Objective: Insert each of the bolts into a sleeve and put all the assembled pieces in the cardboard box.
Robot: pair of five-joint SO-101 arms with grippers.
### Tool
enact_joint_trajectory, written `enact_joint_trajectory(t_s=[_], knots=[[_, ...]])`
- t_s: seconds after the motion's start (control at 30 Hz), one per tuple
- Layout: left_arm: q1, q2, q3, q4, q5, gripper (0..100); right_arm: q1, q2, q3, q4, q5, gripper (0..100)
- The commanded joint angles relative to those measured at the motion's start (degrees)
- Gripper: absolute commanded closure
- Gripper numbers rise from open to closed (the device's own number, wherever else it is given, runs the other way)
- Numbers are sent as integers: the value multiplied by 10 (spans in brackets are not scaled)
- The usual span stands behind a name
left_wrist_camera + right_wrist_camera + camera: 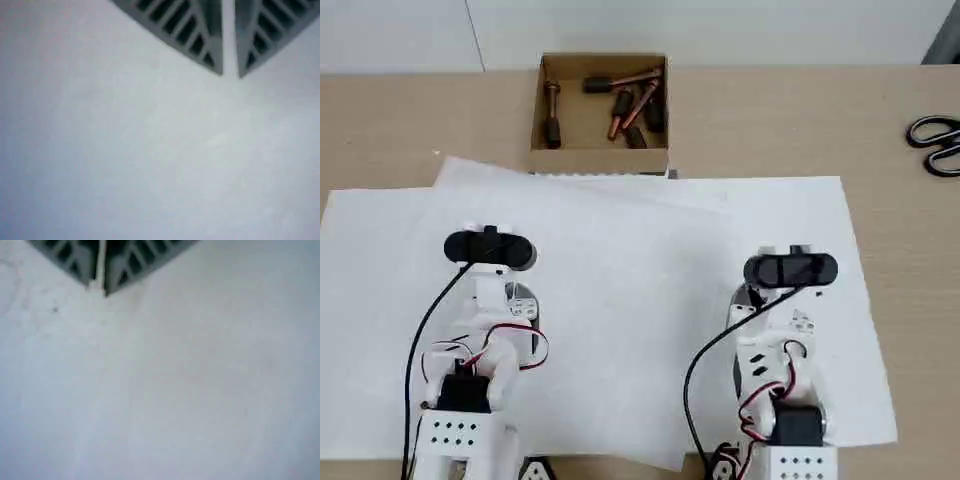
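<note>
Bolts [616, 122] in sleeves [654, 115] lie inside cardboard box [600, 160] at far side of table [770, 120]. Leftmost one's long axis runs near-to-far, top one crosswise, rest tilted in a heap. Left gripper [230, 74] and right gripper [100, 289] both clenched, empty, over white paper [650, 270].
</note>
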Motion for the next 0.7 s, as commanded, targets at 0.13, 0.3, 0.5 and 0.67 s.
enact_joint_trajectory(t_s=[0.13, 0.3, 0.5, 0.67], knots=[[-2, -6, -2, -11, 2, 994, 7, -2, 11, 0, 1, 996], [-2, -6, -2, -11, 2, 994, 8, -1, 11, 11, 4, 995], [-2, -6, -2, -11, 2, 994, 8, -1, 11, 15, 2, 995], [-2, -6, -2, -11, 2, 994, 7, -1, 11, 15, 1, 995]])
